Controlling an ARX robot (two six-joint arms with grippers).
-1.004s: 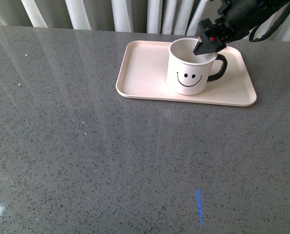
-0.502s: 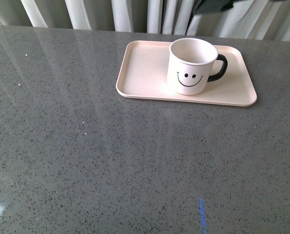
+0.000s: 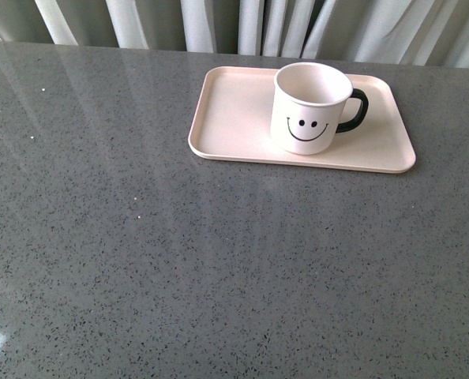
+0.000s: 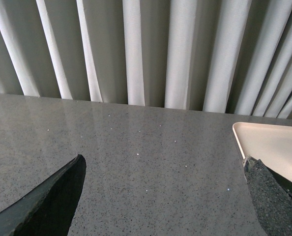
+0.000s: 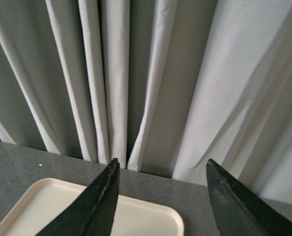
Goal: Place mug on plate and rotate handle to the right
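Standing upright on plate (image 3: 226, 118), far right of table (image 3: 140, 253): mug (image 3: 309, 106), handle (image 3: 354, 110) pointing right. Rigid, glazed, likely slippery, breakable; best gripped at rim. Left gripper (image 4: 163, 196) and right gripper (image 5: 160, 196) both spread wide, empty.

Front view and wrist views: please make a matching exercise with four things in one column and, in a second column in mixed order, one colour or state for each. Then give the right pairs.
Things:
1. mug
2. plate
3. handle
4. right gripper

Colour or state:
A. glossy black, pointing to the right
B. open, holding nothing
C. pale pink, lying flat on the table
D. cream-white, standing upright on the plate

Pairs: 1-D, 2-C, 3-A, 4-B
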